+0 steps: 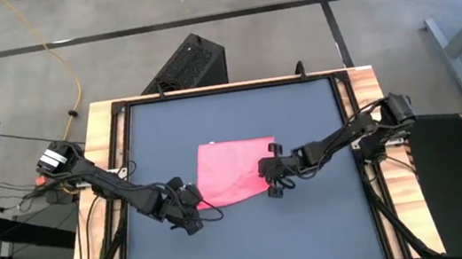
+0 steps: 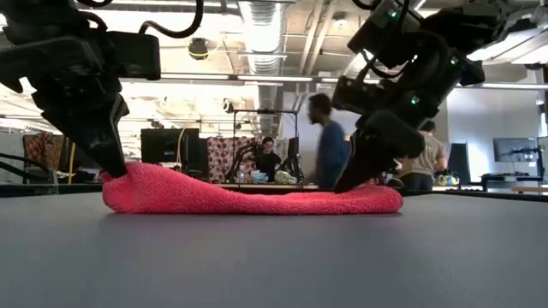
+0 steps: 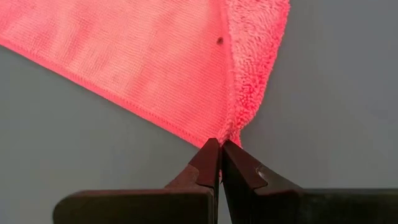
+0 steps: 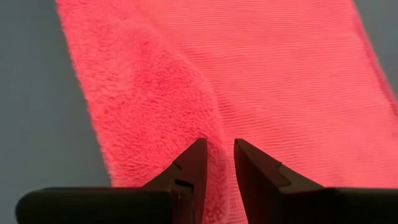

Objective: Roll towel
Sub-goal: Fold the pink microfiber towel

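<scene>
- Towel: a small pink cloth lying on the dark grey table, near its middle, between the two arms. The near edge looks folded over; the low view shows a thicker hump at one end and a lower, flatter run toward the other.
- Left gripper: at the towel's near left corner. The left wrist view shows the jaws pressed together with the tip of the corner pinched between them.
- Right gripper: at the towel's right edge. In the right wrist view the jaws stand partly spread, with a ridge of pink pile rising in the gap. They appear to be closing around a fold of the cloth, not yet gripping it.
- Governing relation: the towel lies ahead of both sets of jaws, spreading away from them toward the far side of the table. The folded edge runs from one gripper to the other, so the roll's long axis is judged to run left to right.
- Proximity: neither arm is nearer; both are in contact with the cloth.
- Assessment: rolling has barely begun. Most of the towel is flat.
- Risk: with only a corner tip in the left jaws, the cloth could slip free.
</scene>
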